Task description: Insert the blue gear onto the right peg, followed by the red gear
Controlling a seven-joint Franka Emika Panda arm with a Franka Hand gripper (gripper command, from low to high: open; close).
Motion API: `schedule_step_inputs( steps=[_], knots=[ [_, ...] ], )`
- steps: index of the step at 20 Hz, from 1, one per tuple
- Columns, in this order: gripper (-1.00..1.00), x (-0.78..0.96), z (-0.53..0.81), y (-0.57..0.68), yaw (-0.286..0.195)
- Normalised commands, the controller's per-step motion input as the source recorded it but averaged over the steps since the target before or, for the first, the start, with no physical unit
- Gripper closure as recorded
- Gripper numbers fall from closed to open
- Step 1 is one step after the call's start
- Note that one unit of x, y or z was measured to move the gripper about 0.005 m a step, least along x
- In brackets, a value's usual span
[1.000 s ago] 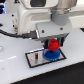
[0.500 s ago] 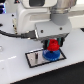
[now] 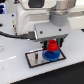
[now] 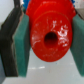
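2 cameras cover the scene. The exterior view stands off the arm, raised, looking down at an angle onto the white table (image 3: 12, 70); it takes in the arm's lower body, the gripper (image 3: 52, 46) and the grey plate (image 3: 35, 59) under it, from a middling distance. The wrist view rides on the arm and looks straight along the fingers (image 4: 20, 42), very close, so the red gear (image 4: 50, 35) between them fills most of the picture. Both views share the fingers and the red gear.
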Motion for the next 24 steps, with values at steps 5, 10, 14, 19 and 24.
schedule_step_inputs(
  steps=[5,10,14,19,24],
  knots=[
    [1.00,0.25,0.15,-0.01,0.000],
    [1.00,0.57,0.44,-0.07,0.000],
    [1.00,0.26,0.23,-0.04,0.000],
    [1.00,0.09,0.02,-0.02,0.000],
    [1.00,0.09,-0.05,-0.03,0.000]
  ],
)
